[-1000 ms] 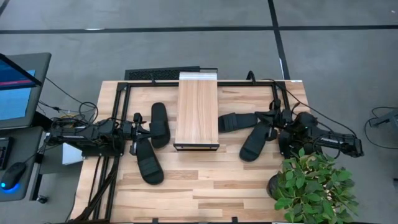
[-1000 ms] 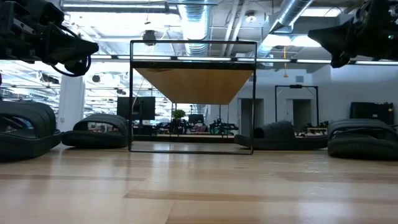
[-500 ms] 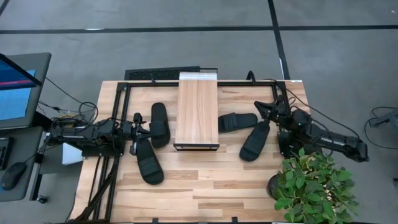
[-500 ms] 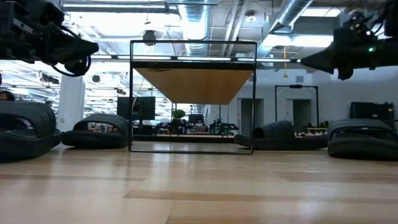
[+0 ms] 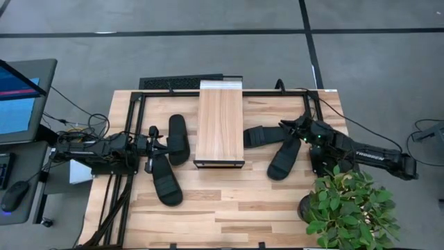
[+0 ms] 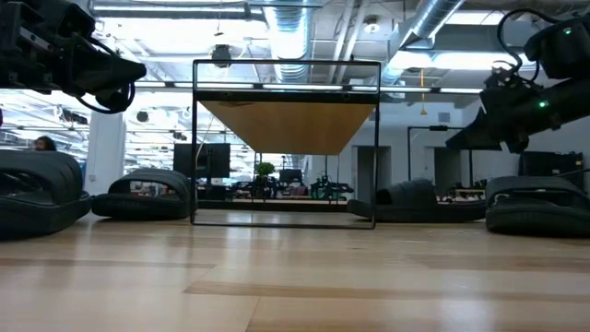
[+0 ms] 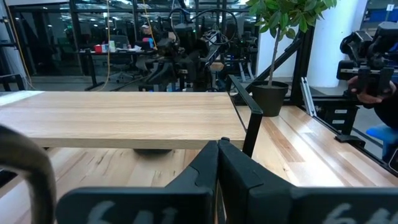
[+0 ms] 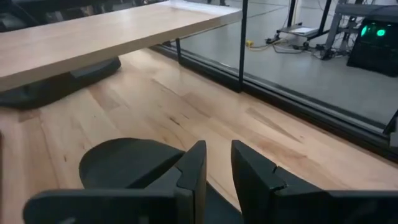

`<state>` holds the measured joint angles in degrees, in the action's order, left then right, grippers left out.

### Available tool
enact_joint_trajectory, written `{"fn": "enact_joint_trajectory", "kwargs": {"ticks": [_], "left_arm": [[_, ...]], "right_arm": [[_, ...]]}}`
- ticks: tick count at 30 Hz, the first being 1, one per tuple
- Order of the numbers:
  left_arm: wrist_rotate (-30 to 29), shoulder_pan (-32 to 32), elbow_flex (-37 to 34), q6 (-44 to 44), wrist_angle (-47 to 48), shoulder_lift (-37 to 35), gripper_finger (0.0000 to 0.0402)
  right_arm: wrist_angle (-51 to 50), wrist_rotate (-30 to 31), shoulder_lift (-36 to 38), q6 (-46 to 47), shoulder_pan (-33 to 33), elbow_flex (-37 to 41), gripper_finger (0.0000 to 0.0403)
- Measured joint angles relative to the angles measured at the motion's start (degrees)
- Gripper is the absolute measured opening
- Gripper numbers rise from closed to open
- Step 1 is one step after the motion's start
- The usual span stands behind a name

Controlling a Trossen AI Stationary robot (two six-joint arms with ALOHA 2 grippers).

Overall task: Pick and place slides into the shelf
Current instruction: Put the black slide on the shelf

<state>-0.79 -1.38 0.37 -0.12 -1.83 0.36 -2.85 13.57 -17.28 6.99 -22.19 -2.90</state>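
Butcher-block planks make up the desk [image 5: 229, 208], with grey floor around it and a potted plant [image 5: 347, 208] crowding the corner beside the right arm, its leaves covering part of that arm's base. From the low view the room behind is all ducts and glass, and the far slides show only as dark humps.

Right tool [image 5: 295, 127] hangs well above the desk with its fingers [image 8: 193, 165] a narrow slit apart and nothing between them. Below and just ahead of it lies a slide [image 5: 285, 157], angled; a second slide [image 5: 262, 135] lies between the tool and the shelf [image 5: 220, 123], its toe end nearly at the shelf's side. The fingers touch neither slide.

Left tool [image 5: 154, 132] waits at the other side of the shelf, fingers [image 7: 205, 168] pressed together, empty. A third slide [image 5: 178, 139] lies between it and the shelf, and a fourth [image 5: 166, 180] sits just beside that tool, nearer the desk's front edge.
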Motion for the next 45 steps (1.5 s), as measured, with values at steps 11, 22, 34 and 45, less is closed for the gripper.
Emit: {"fn": "enact_joint_trajectory", "kwargs": {"ticks": [11, 22, 34, 45], "left_arm": [[0.00, 0.00, -0.01, 0.06, -0.01, 0.00, 0.0000], [0.00, 0.01, -0.01, 0.01, 0.00, 0.00, 0.0000], [0.00, -0.01, -0.01, -0.09, -0.01, 0.01, 0.0000], [0.00, 0.01, 0.00, 0.17, 0.00, 0.00, 0.0000]], "right_arm": [[0.72, -0.79, 0.02, -5.40, 3.12, -0.04, 0.0067], [3.88, -4.74, -0.41, 1.32, 6.95, -0.15, 0.0067], [3.73, -4.56, -10.08, 9.27, 8.34, -0.15, 0.0068], [8.10, -4.60, -18.76, 9.56, 8.34, 1.56, 0.0068]]}}
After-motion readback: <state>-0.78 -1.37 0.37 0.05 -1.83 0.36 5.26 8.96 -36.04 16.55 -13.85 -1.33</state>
